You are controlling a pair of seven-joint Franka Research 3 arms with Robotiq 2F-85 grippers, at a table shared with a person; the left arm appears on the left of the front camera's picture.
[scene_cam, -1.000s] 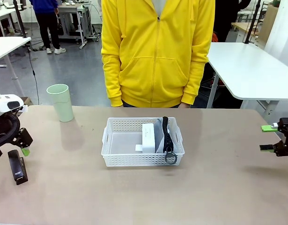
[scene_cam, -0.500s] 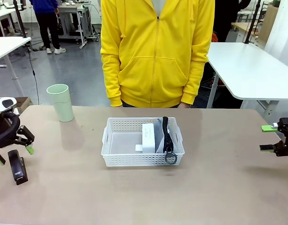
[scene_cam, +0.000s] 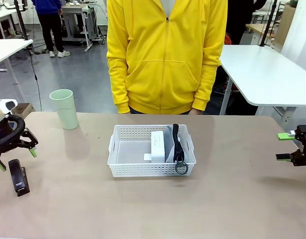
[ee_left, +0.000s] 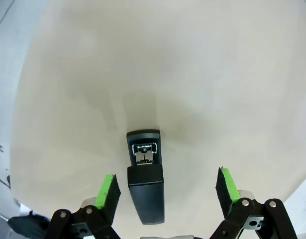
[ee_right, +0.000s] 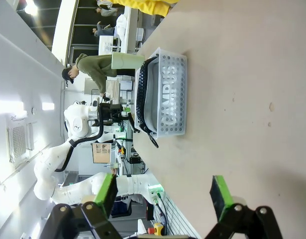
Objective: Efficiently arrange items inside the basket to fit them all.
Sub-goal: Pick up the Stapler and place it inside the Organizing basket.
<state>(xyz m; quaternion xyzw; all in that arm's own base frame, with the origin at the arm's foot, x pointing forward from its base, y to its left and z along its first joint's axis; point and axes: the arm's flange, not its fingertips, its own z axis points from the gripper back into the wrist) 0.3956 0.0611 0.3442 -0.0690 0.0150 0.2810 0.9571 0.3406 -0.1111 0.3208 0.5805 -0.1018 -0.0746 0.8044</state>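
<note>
Our left gripper (ee_left: 167,180) and right gripper (ee_right: 163,190) are black jointed linkages with silver screws and bright green pads (ee_left: 109,191). At the far side, the person (scene_cam: 165,30) wears a yellow zip-up hoodie (scene_cam: 162,74) with a front pocket.

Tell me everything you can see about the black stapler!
The black stapler lies flat on the tan table, near the robot's left edge, outside the white basket. It looks long, narrow, black plastic, with a small silver metal piece on top. The left pincer hangs open above it, green pads on either side, not touching.
</note>
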